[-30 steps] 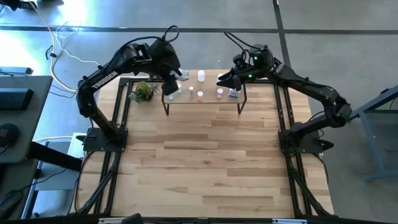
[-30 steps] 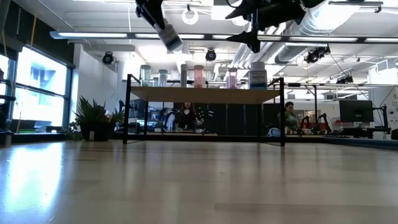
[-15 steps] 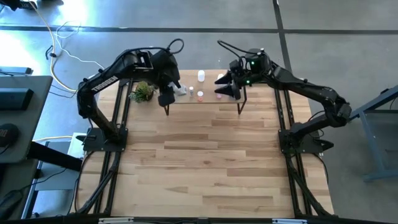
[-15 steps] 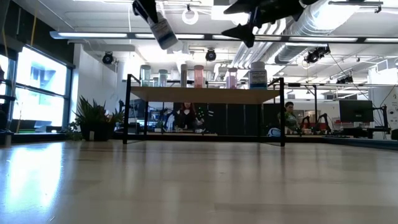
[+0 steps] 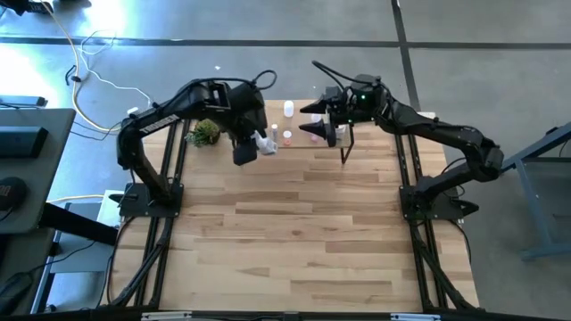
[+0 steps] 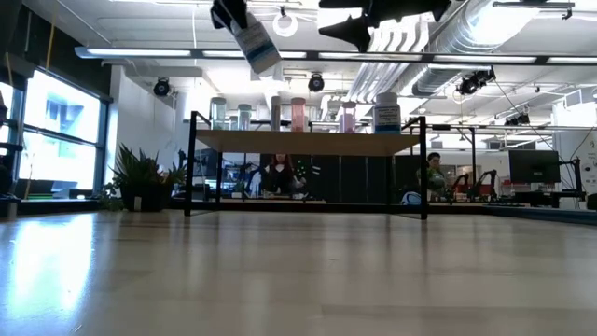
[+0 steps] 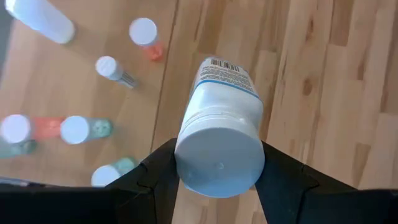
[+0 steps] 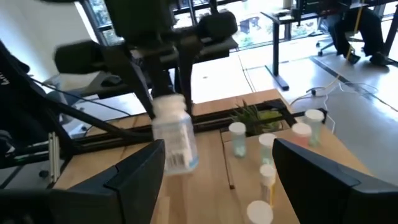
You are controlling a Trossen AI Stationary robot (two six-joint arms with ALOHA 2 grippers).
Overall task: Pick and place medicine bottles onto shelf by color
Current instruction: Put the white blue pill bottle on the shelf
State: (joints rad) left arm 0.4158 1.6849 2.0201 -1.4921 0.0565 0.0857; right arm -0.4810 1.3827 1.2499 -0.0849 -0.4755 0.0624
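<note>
Two dark arms reach over the wooden worktop (image 5: 303, 232) toward the shelf (image 6: 308, 142) near the top centre of the high view, which carries what look like six small bottles (image 6: 297, 113) standing in a row. Left tool (image 5: 250, 150) grips a larger white bottle (image 7: 219, 134) by its cap end, tilted in the air above the shelf's left front corner. Right tool (image 5: 314, 125) hovers over the shelf's right part, fingers spread wide and empty.
</note>
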